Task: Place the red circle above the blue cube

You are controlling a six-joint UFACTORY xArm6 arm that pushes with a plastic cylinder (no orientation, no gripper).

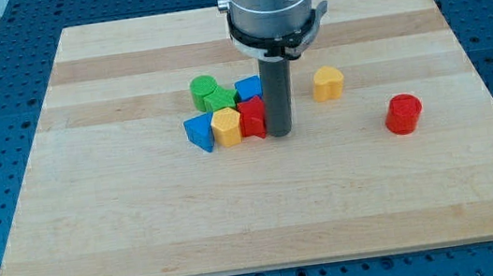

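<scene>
The red circle [404,113] lies alone at the view's right on the wooden board [266,220]. The blue cube [248,90] sits at the top right of a cluster near the board's middle, partly hidden by the rod. My tip [281,133] rests on the board just right of the cluster, touching or almost touching a red block [252,117]. The tip is far to the left of the red circle.
The cluster also holds a green cylinder [204,88], a green block [218,100], a blue triangular block [199,132] and a yellow hexagonal block [226,126]. Another yellow block [326,83] lies right of the rod. The blue perforated table surrounds the board.
</scene>
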